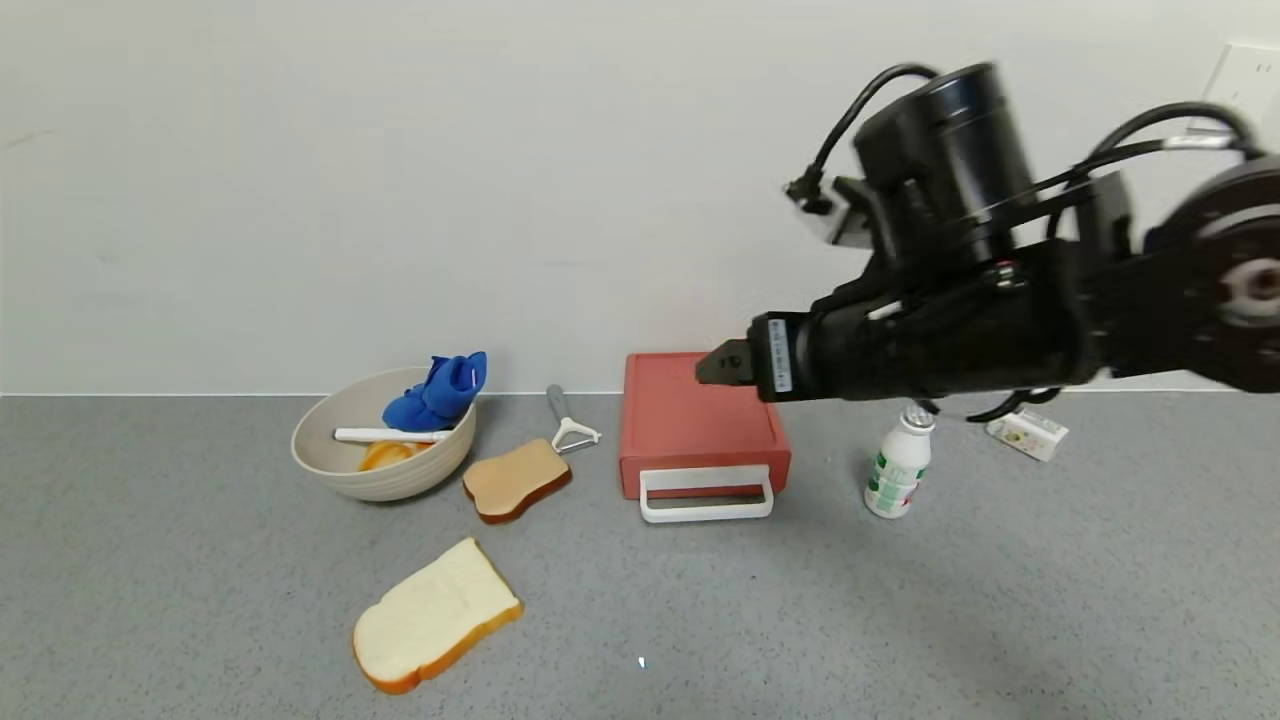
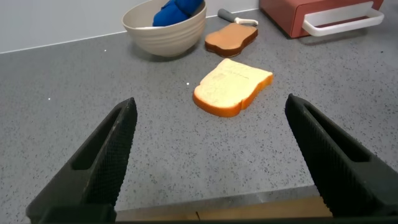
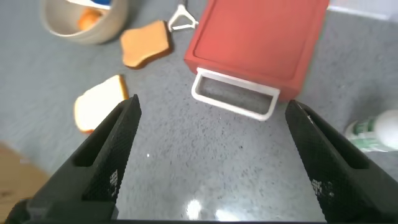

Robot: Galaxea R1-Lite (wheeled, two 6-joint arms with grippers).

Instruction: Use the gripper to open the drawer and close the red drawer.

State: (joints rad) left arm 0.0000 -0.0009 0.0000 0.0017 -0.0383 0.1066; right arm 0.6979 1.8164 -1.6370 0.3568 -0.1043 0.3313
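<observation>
Left to right: the left gripper [image 2: 208, 155] idles low over the grey speckled counter [image 1: 900, 620], jaws spread wide and empty. We place the coral-red rectangular plastic drawer [image 1: 697, 420] at centre, at 3 o'clock from the beige bowl [image 1: 385, 450], tray shut. Its white loop handle [image 1: 706, 494], at the box's 6 o'clock, is our grip point. We judge the box light, rigid and liable to slide when pulled. The right gripper [image 3: 208, 155] hovers above it, jaws wide, holding nothing.
</observation>
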